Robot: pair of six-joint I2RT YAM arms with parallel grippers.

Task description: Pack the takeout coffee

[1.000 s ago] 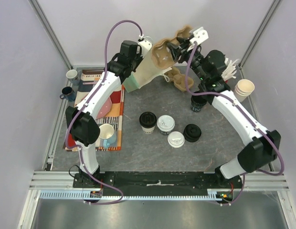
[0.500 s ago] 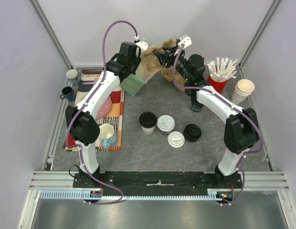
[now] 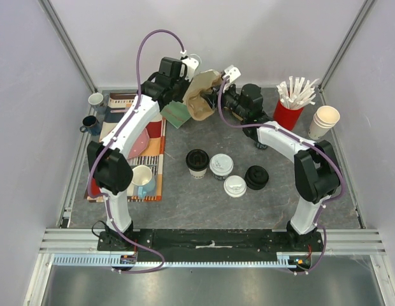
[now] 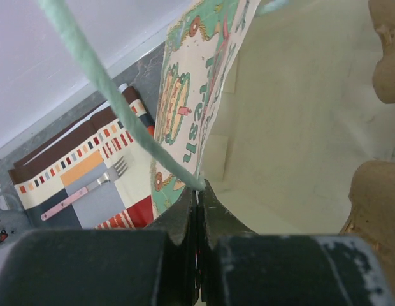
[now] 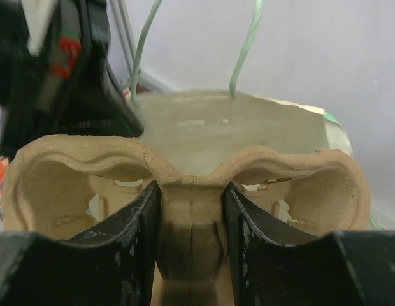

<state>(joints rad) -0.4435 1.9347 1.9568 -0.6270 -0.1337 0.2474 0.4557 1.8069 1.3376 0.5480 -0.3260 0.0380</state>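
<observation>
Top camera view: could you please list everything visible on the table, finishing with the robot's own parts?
takeout coffee cup: one, white lid, table centre
loose lid: one, white, beside the cup
black-lidded cup: one, pale wall, left of them
black lid: one, black, right of them
paper bag: one, cream and green, far centre, lifted
cup carrier: one, tan, at the bag's mouth
red cup: one, red, far right, holding white straws
paper cup stack: one, pale, right edge
placemat: one, patchwork, left
mug: one, white and teal, on the placemat
fork: one, pink handle, on the placemat
small mugs: two, pale and dark blue, far left
left gripper: black, shut on the paper bag
right gripper: black, shut on the cup carrier
</observation>
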